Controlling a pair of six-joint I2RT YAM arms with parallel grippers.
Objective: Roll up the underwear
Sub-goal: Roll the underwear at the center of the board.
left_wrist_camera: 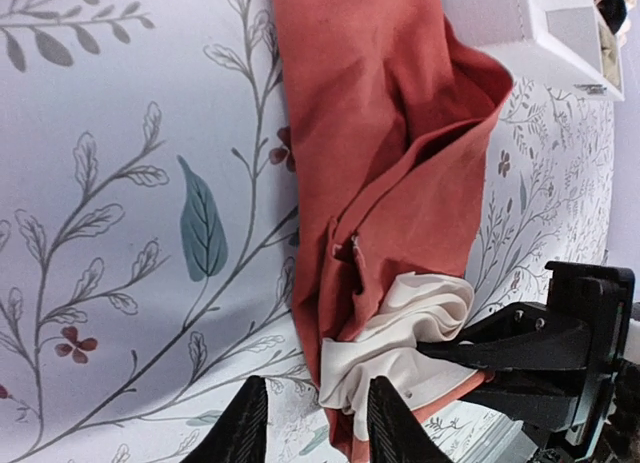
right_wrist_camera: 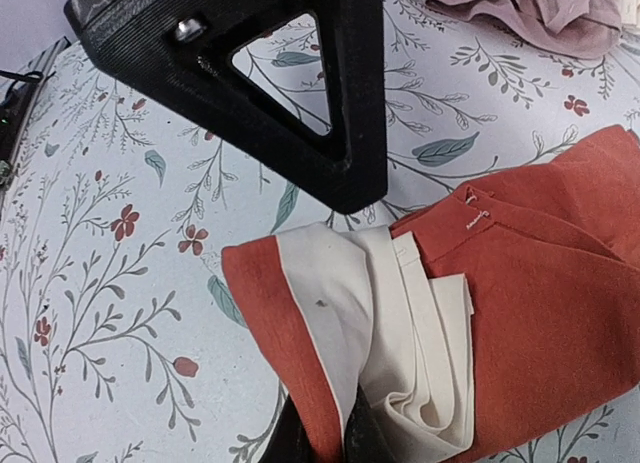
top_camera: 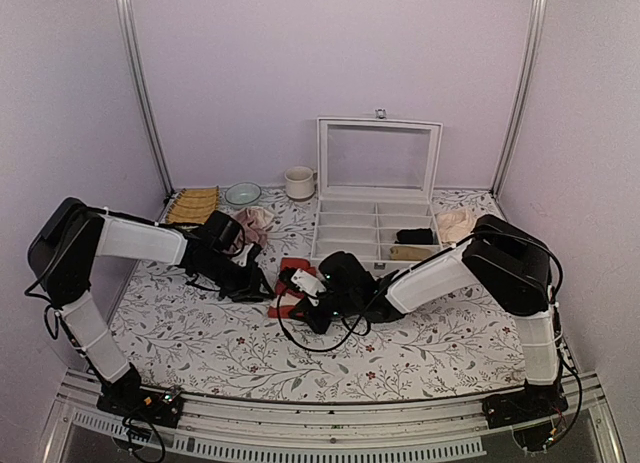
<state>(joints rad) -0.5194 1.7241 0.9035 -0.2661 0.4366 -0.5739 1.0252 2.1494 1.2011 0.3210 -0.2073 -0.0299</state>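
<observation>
Overhead plus wrist close-ups of underwear (right_wrist_camera: 520, 313)

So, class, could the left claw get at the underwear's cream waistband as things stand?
Probably yes: the left claw is open right at the waistband of the underwear, nothing between; the right claw grips that end too.

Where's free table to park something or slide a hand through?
Free: the table from its near edge up to the underwear. Crowded: back row of striped mat, bowl, mug, organizer box, pink cloth; also around the underwear, where left gripper and right gripper meet.
</observation>
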